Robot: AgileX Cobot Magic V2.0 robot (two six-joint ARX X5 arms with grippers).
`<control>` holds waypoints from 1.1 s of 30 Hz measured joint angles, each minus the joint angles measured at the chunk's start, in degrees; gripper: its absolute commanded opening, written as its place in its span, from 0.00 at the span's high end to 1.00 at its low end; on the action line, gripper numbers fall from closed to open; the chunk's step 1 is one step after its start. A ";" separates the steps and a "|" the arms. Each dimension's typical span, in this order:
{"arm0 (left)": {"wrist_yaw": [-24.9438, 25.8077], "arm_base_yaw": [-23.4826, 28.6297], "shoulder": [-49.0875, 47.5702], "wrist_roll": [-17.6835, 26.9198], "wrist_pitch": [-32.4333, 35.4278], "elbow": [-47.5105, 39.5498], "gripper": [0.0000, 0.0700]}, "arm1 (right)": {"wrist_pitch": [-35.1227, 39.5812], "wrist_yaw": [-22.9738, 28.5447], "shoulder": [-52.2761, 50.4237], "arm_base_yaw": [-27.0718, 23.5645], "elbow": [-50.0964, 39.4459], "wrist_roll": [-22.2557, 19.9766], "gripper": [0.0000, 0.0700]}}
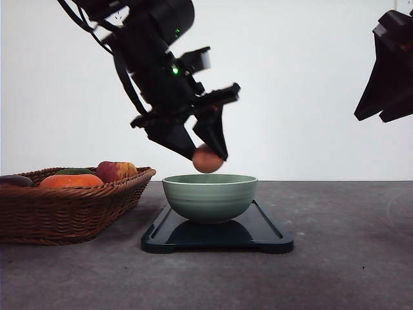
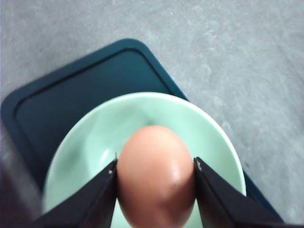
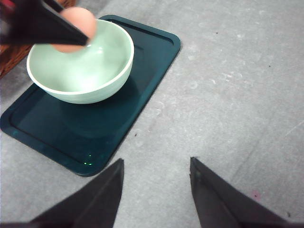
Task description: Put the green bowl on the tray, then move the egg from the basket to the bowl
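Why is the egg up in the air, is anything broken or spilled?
Nothing looks broken or spilled. The egg is whole, pinched in the left tool just above the green bowl. The bowl sits upright on the tray, and the fruit stays in the basket.

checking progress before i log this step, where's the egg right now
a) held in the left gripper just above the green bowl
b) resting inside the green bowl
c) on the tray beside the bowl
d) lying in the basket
a, the egg is pinched between the left gripper's fingers, hanging just above the rim of the green bowl, which sits on the tray.
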 measured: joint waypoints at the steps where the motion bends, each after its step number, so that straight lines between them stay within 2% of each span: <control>1: -0.15 -0.08 0.52 0.03 0.48 0.00 0.79 | 0.00 0.02 0.00 0.00 0.00 0.00 0.62; 12: -2.29 -0.11 3.63 0.20 1.32 0.00 0.79 | 0.00 0.00 0.00 0.00 0.00 0.00 0.62; 33: -2.38 -0.13 5.36 0.20 1.32 0.00 0.79 | 0.00 0.00 0.00 0.00 0.00 0.00 0.62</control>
